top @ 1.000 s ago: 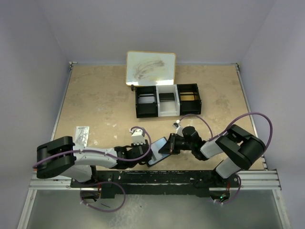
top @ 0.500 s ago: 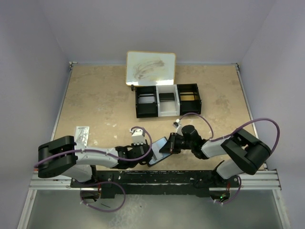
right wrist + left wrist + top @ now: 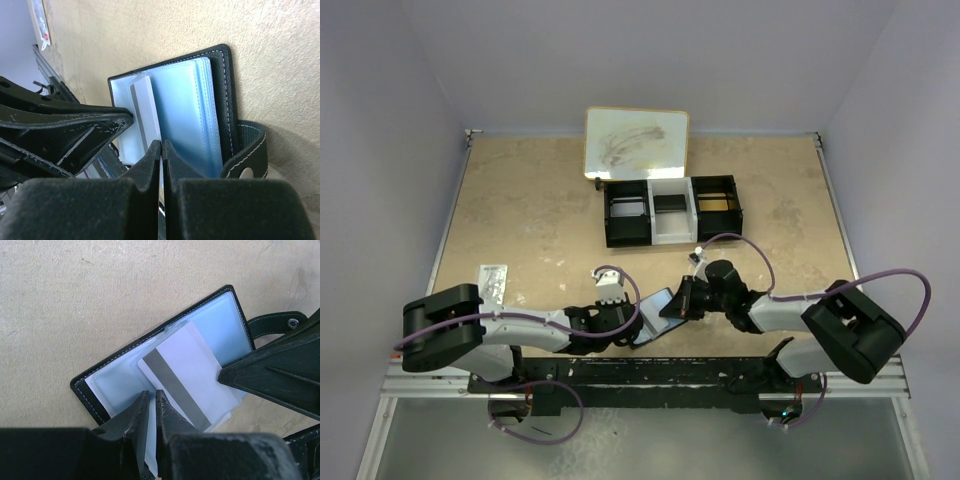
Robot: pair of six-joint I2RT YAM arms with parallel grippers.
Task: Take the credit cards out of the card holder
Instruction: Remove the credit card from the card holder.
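Note:
The card holder (image 3: 653,313) lies open near the table's front edge, black outside with grey-blue clear pockets (image 3: 215,325) and a snap tab (image 3: 277,322). A white card (image 3: 185,365) with a grey stripe sticks partway out of a pocket. My left gripper (image 3: 623,326) is shut on a clear pocket sleeve at the holder's near edge (image 3: 152,396). My right gripper (image 3: 678,305) is shut on the card's edge (image 3: 161,145); the card (image 3: 147,107) and the holder (image 3: 190,110) show in the right wrist view. The two grippers sit close together over the holder.
A black-and-white three-compartment tray (image 3: 672,210) stands at the back middle, with a white board (image 3: 636,143) behind it. A small clear packet (image 3: 492,281) lies at the left. The metal rail (image 3: 670,375) runs along the front edge.
My right arm's elbow has swung down and to the right, and its wrist has shifted slightly right. The left arm and the holder have hardly moved.

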